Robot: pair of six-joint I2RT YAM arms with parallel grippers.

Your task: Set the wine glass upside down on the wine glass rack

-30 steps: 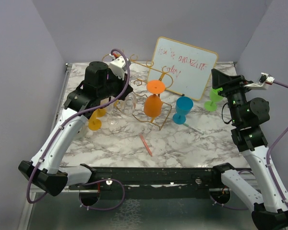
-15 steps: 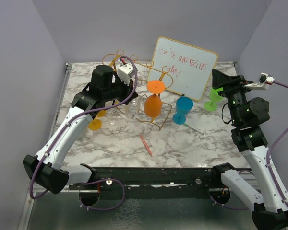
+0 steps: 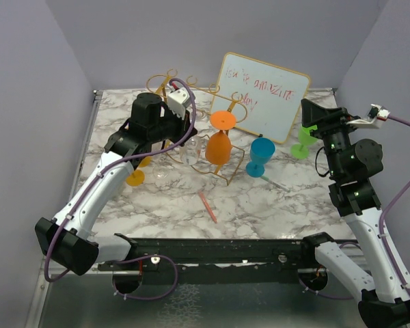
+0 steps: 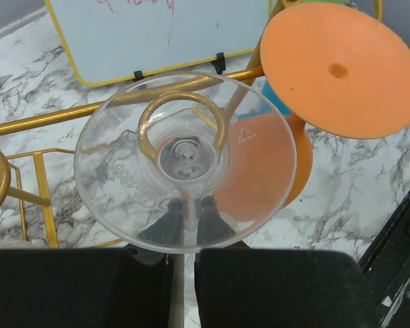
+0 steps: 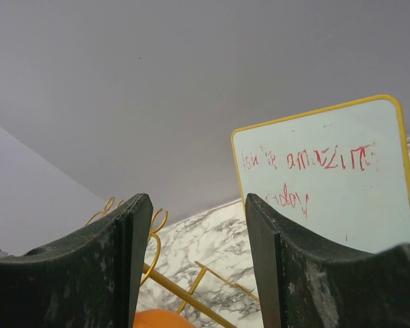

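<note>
The clear wine glass (image 4: pixel 184 160) is held upside down by the left tool (image 4: pixel 186 222), which is clenched on its stem. The round foot is turned upward, so the long axis is nearly upright. The glass is kept above the counter (image 3: pixel 260 198) near the middle of the far edge, at the gold wine glass rack (image 4: pixel 48 121), just beside a hanging orange glass (image 4: pixel 342 68). Through the clear foot a curled gold loop is seen around the stem, but it cannot be told if the stem is already inside it. The right tool (image 5: pixel 195 260) is released and empty, well apart near the right edge, so the left arm is judged the nearer one.
</note>
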